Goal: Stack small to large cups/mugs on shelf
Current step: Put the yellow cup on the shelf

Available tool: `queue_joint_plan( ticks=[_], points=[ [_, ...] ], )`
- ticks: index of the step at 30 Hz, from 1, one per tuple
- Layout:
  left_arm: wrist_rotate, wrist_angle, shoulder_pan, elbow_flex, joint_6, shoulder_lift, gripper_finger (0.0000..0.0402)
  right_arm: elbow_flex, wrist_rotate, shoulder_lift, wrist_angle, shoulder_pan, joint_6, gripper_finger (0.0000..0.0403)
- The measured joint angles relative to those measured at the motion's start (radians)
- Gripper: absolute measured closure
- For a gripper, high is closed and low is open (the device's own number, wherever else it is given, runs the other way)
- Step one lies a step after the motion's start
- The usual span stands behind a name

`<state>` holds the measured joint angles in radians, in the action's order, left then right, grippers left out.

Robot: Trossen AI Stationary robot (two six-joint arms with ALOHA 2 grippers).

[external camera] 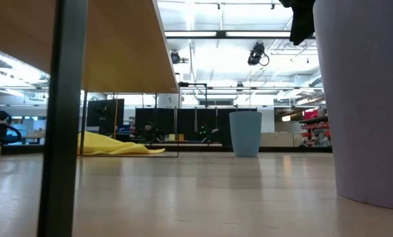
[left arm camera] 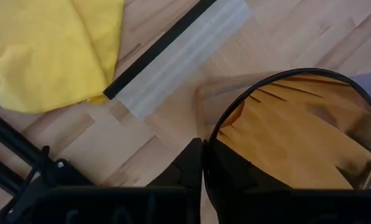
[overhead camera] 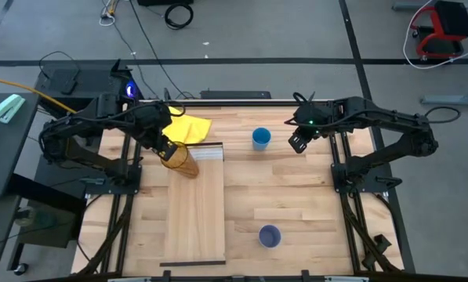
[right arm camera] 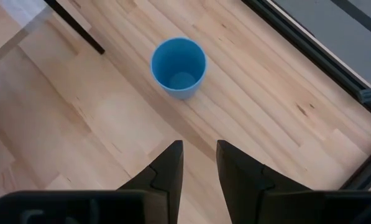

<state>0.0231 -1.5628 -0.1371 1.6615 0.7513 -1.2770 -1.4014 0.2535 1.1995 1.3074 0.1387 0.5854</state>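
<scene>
Amber cup (overhead camera: 179, 159) at shelf (overhead camera: 195, 205) end, left pincer (overhead camera: 168, 150) gripping

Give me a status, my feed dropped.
Left gripper holding amber cup over the shelf. Right gripper open, empty, beside blue cup. Lavender cup on table. Nothing blocking.

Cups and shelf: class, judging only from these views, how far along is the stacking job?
Done: nothing is stacked yet. In hand: the left gripper holds the amber cup over the shelf near its ridged end. Left: the bright blue cup and the lavender cup stand apart on the tabletop; the right gripper hovers open beside the blue one.
</scene>
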Motion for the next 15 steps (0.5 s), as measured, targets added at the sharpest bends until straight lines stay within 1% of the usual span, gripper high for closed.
queue_joint_plan(
  ticks=[4,15],
  points=[
    [0.002,0.03,0.0,0.0,-0.003,0.0,0.0371,0.0,0.0,0.0,-0.001,0.0,0.001,0.0298],
    [0.021,0.041,0.0,0.001,-0.004,0.0,0.0337,0.0,0.0,0.0,-0.001,0.0,0.015,0.0298]
  ],
)
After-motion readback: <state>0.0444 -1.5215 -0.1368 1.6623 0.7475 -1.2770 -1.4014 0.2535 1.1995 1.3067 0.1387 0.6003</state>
